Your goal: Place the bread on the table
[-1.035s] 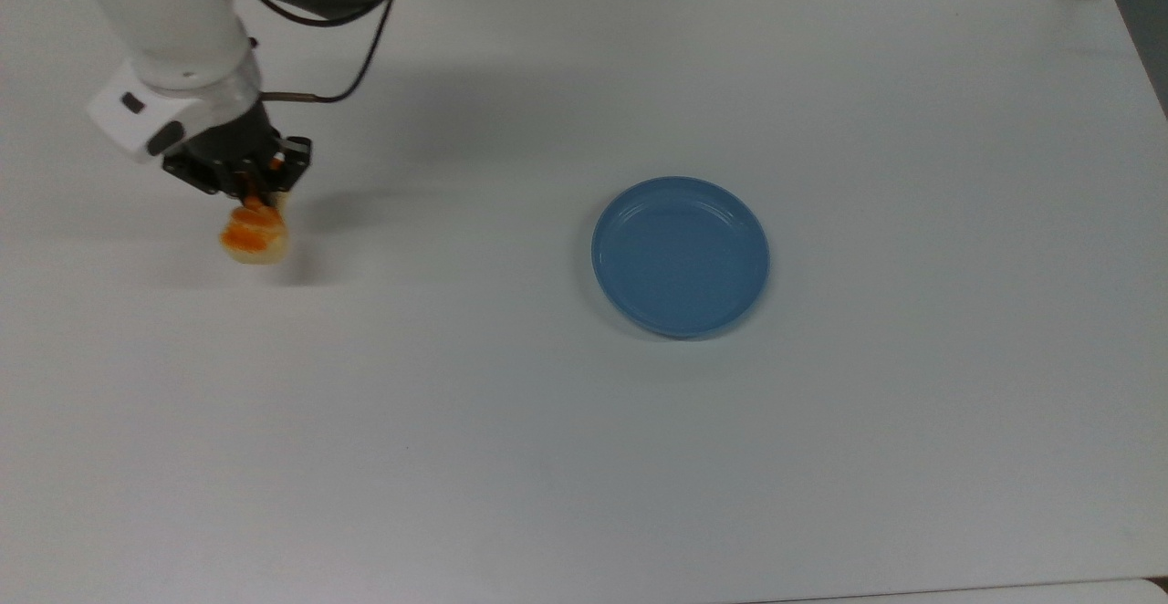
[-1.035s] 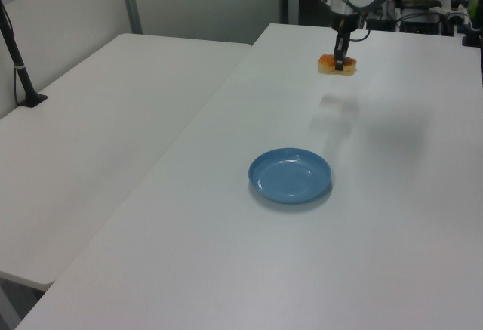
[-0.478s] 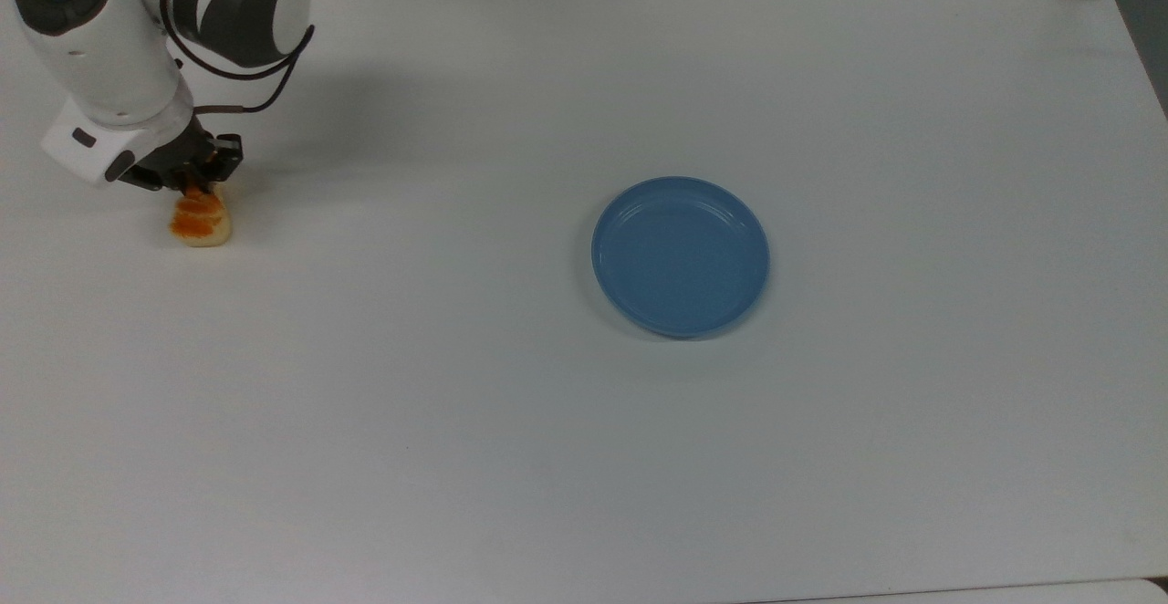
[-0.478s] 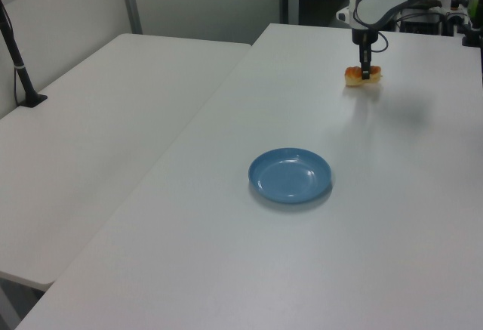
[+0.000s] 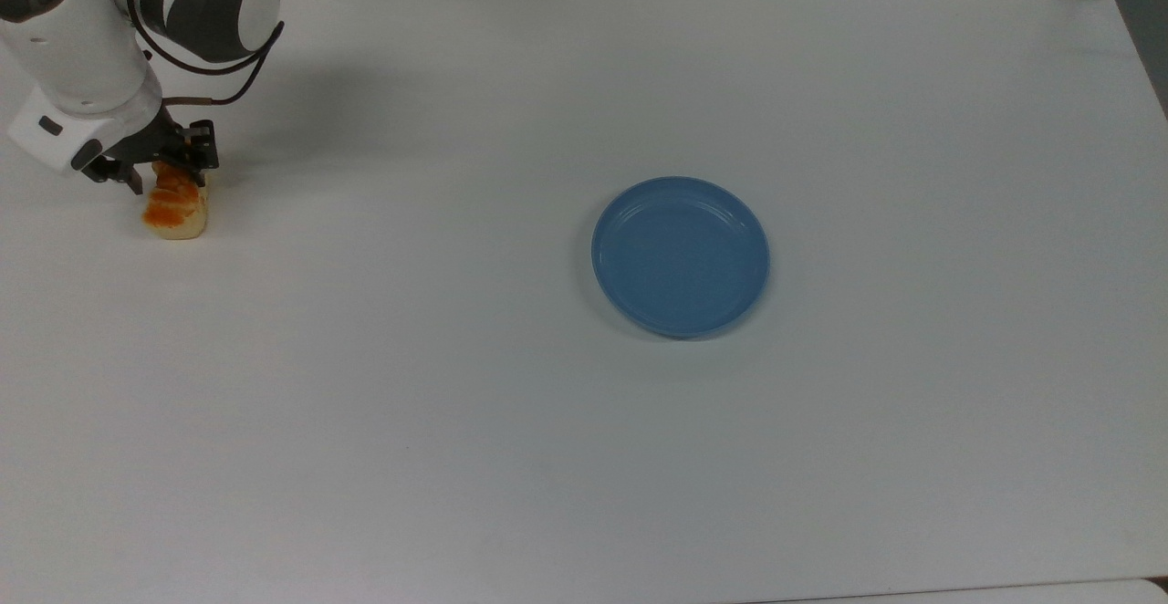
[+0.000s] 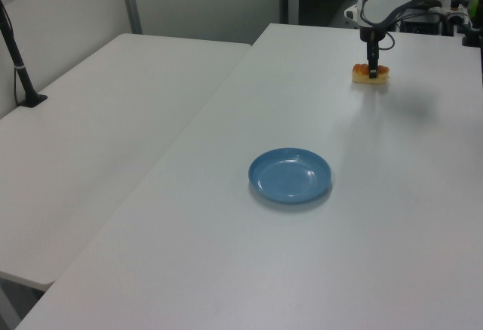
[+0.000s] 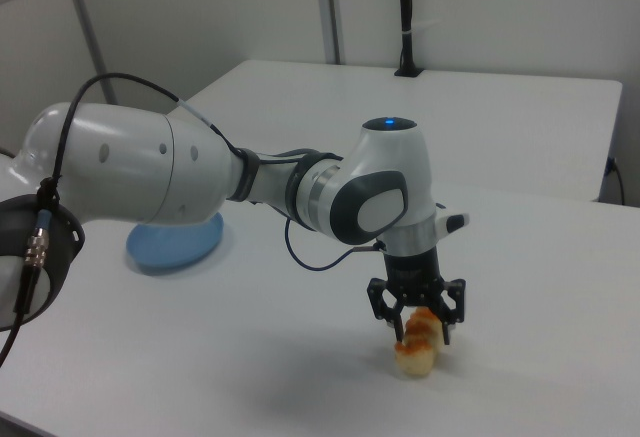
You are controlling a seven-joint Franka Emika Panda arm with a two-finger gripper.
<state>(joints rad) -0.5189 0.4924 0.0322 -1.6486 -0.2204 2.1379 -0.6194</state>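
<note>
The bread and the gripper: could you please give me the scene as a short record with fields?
bread: small loaf, on the table near the top view's left edge
gripper: straddling the bread's top, fingers spread to either side
plate: blue, round, holding nothing, well apart from the bread
bread on plate: no
task state: bread down on the table, gripper not yet withdrawn

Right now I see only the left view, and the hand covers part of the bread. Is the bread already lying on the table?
Observer: Yes. In the right view the bread rests on the table, directly under the hand.
Operator: Are the fingers shut on it?
Observer: No. In the right view the fingers stand apart, one on each side of the bread's top, so the hand looks open.
</note>
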